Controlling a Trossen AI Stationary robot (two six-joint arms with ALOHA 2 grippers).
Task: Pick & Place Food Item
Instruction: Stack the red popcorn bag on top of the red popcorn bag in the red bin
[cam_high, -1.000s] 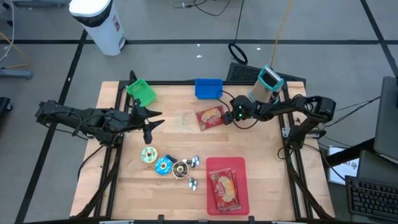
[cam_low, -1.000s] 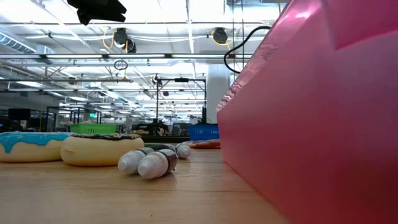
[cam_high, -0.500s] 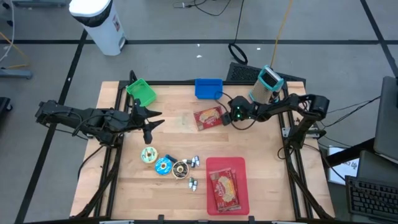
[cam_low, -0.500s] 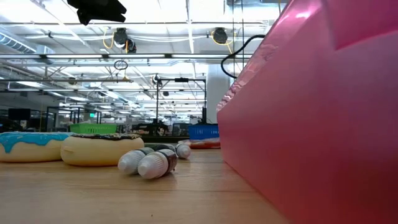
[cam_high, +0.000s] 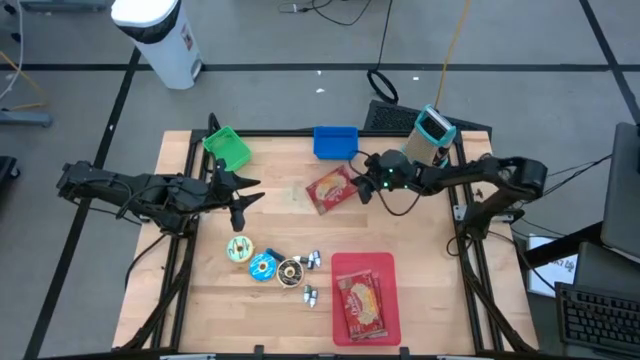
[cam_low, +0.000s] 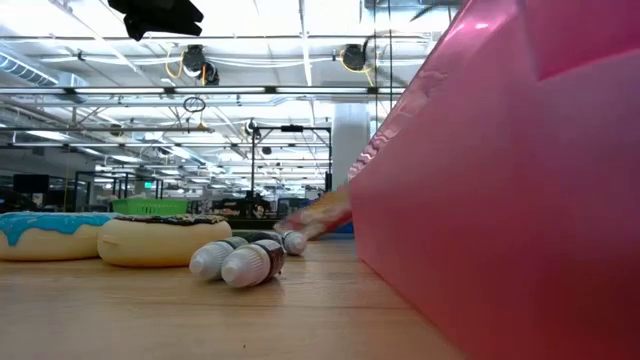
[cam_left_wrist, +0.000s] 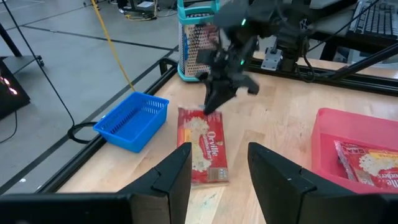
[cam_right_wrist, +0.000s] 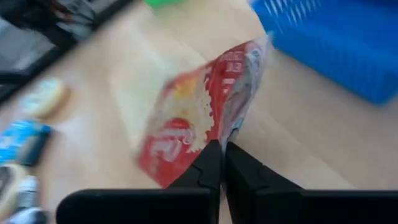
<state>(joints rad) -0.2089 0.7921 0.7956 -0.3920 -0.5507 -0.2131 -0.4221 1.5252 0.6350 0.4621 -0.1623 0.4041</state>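
A red popcorn packet (cam_high: 333, 188) sits tilted at the table's middle far part; it also shows in the right wrist view (cam_right_wrist: 199, 112) and the left wrist view (cam_left_wrist: 202, 146). My right gripper (cam_high: 359, 189) is shut on its right end. My left gripper (cam_high: 245, 195) hovers open over the table's left half, pointing toward the packet and well apart from it. A second red packet (cam_high: 362, 297) lies flat in a pink tray (cam_high: 338, 262) near the front edge. My right gripper pinches the packet's edge (cam_right_wrist: 231, 132) at its right end between its two shut fingers (cam_right_wrist: 211, 163). The fingers come slanting down from the table's right. That end is raised and the packet tilts down toward the table's left (cam_low: 318, 216); whether its low end rests on the table, I cannot tell.
A blue basket (cam_high: 335, 141) stands just beyond the packet at the far edge, a green basket (cam_high: 228, 146) at the far left. Toy donuts (cam_high: 252, 258) and small bottles (cam_high: 308, 277) lie left of the pink tray. A grater (cam_high: 432, 128) stands at the far right.
My right gripper has shut on the packet's right end, rolled and risen a little. That end of the packet has come up off the table, and the packet has turned and shifted slightly toward the table's left.
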